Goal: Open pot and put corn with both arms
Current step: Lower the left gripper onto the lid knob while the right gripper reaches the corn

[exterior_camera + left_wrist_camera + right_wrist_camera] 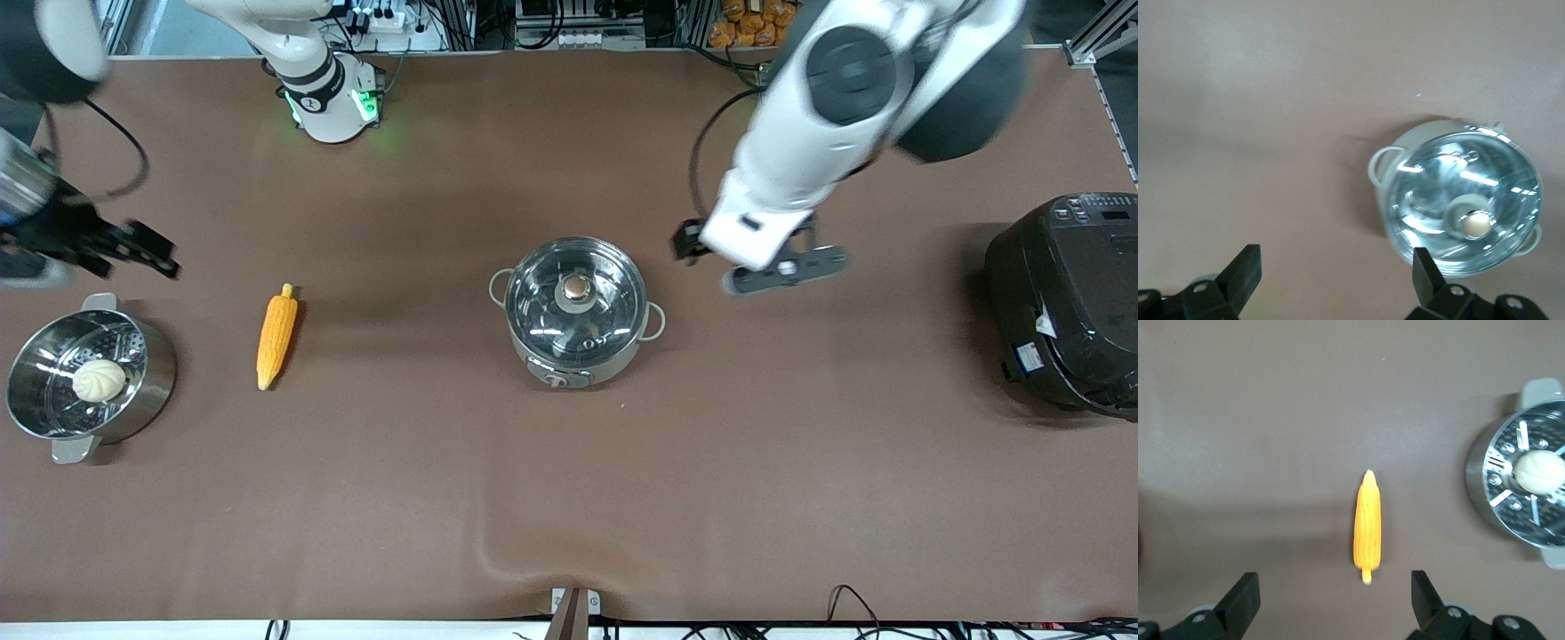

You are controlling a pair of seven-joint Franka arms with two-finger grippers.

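Nothing is done yet: the glass lid [576, 292] sits on the pot [576, 313] mid-table, and the corn [276, 335] lies toward my right arm's end. My left gripper [1336, 277] hangs spread over bare table beside the pot; my right gripper [1335, 599], spread, seems above bare table by the corn, both empty

one pot [576, 313], one corn [276, 335], one steamer [84, 377], one bun [99, 380], one rice cooker [1067, 302]

I see the pot [576, 313] upright mid-table, shiny steel on a grey base, its glass lid [575, 300] with copper knob on. The corn [276, 336], yellow-orange and tapered, lies flat toward the right arm's end, well apart.
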